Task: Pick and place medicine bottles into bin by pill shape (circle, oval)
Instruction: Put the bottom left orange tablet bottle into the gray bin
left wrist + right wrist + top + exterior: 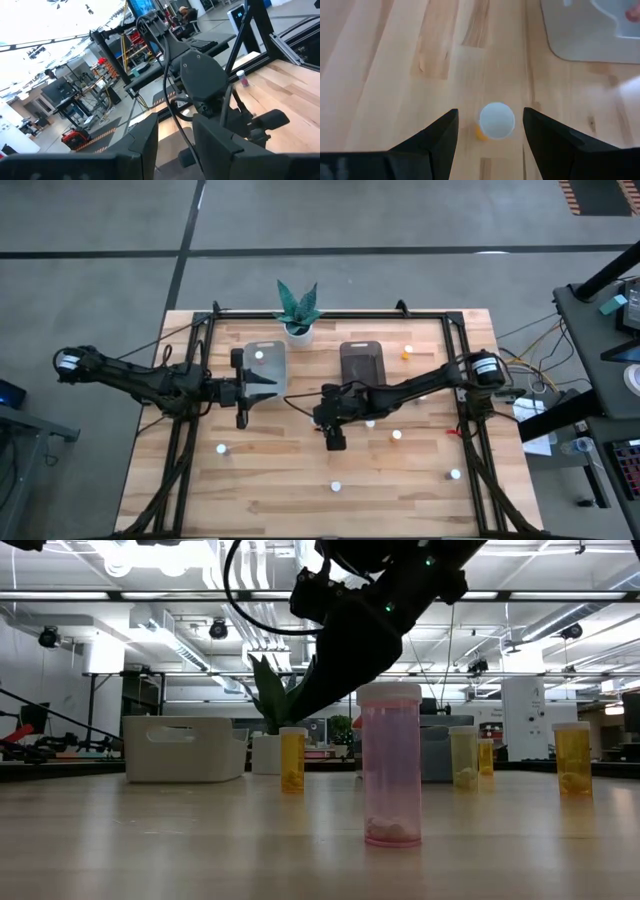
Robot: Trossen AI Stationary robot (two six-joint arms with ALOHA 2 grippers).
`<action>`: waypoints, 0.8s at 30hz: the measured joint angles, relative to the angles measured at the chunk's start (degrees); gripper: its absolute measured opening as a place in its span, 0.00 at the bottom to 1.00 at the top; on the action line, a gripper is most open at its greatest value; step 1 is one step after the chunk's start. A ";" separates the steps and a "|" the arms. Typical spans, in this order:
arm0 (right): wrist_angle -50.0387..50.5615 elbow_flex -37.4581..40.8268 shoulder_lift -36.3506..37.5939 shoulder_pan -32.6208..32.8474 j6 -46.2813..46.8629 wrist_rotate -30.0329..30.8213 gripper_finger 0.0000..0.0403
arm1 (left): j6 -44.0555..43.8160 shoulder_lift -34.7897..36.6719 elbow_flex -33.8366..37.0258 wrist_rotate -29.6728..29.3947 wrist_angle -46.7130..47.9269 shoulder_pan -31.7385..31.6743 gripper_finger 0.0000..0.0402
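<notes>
A small bottle (497,120) with a white cap and orange body stands upright on the wooden worktop (300,490), seen from above between the right gripper's (490,132) wide-spread jaws — not touched by either. Other white-capped bottles stand scattered and well apart across the worktop; in the low view the nearest one (390,764) is pink with white pills at its bottom, others amber. The clear bin (262,366) holds a bottle (259,355). The dark bin (362,364) sits beside it — I cannot tell its contents. The left gripper (262,386) hovers at the clear bin's near edge, jaws apart, holding nothing.
</notes>
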State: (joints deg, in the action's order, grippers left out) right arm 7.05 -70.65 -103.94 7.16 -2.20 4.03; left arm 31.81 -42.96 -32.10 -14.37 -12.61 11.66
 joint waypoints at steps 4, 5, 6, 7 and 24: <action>-1.70 0.13 -1.21 -0.09 -0.02 -0.01 0.53 | 0.00 -0.03 0.00 0.00 -0.02 0.02 0.26; -1.85 0.13 -1.37 -0.09 -0.03 0.00 0.53 | 0.00 -0.05 0.00 0.00 0.04 0.02 0.26; -2.19 0.13 -1.67 -0.09 -0.18 0.00 0.53 | 0.00 -0.07 0.00 0.00 0.01 0.02 0.26; -2.65 0.13 -1.87 -0.09 -0.20 0.00 0.53 | 0.00 -0.07 0.00 0.00 -0.01 0.02 0.26; -3.09 0.31 -2.80 -0.83 -0.37 0.02 0.34 | 0.01 -0.09 0.00 0.00 0.04 -0.02 0.26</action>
State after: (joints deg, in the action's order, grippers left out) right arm 3.96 -70.35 -106.74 6.33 -2.57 4.05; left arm 31.83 -43.05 -32.10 -14.37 -12.58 11.64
